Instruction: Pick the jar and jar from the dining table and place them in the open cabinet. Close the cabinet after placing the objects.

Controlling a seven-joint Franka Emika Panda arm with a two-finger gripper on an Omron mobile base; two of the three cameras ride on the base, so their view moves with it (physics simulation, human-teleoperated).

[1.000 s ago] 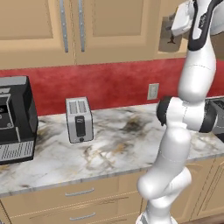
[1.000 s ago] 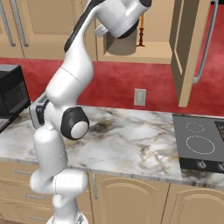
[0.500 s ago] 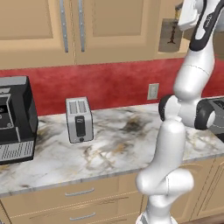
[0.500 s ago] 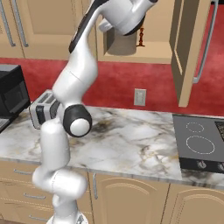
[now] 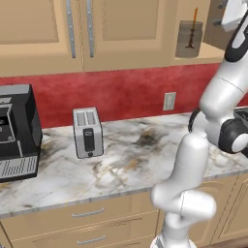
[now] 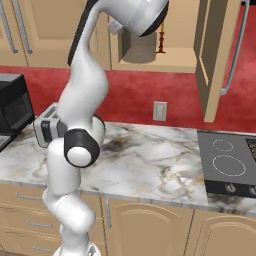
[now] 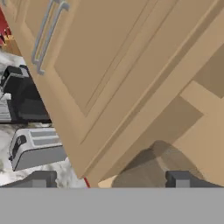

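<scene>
Two things stand on the shelf of the open cabinet [image 6: 150, 62]: a wide grey jar [image 6: 140, 50] [image 5: 188, 39] and, beside it, a thin dark red candlestick [image 6: 161, 42] [image 5: 194, 28]. In the hand view my gripper [image 7: 110, 179] is open, its fingertips [image 7: 43, 178] far apart with nothing between them. It hangs above and just outside the cabinet's mouth, with the grey jar's top [image 7: 151, 168] below it. The cabinet door [image 6: 215, 55] is swung wide open to the right. The dining table is out of view.
Below the cabinets runs a marble counter [image 5: 131, 164] with a toaster [image 5: 88, 131] and a black coffee machine [image 5: 17, 131] on the left. A black cooktop [image 6: 230, 167] lies at the right. Closed cabinet doors [image 5: 48, 29] fill the wall to the left.
The jaws have opened wide and let go of the grey jar, which stays on the shelf. The hand has pulled back out of the cabinet, up and toward the base.
</scene>
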